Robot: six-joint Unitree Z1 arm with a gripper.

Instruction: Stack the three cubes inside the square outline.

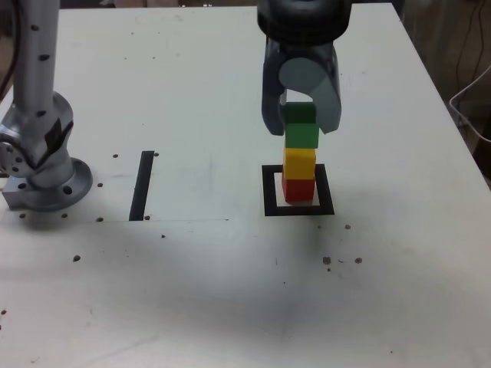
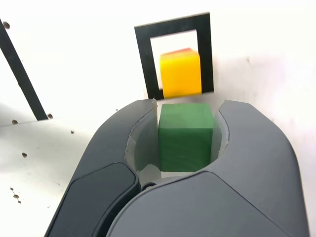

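Bare table (image 1: 230, 291) surrounds the centre-right 2-cube stack (image 1: 299, 165); arm base (image 1: 46, 176) blocks the left edge, gripper (image 1: 301, 123) occupies space above.

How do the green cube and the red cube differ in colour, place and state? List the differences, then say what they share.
The green cube is green; the red cube is red.
The green cube is the highest, above the yellow cube; the red cube is at the bottom, inside the square outline.
The green cube sits between the pincer jaws; the red cube stands free of them.
Both look alike in shape and size.
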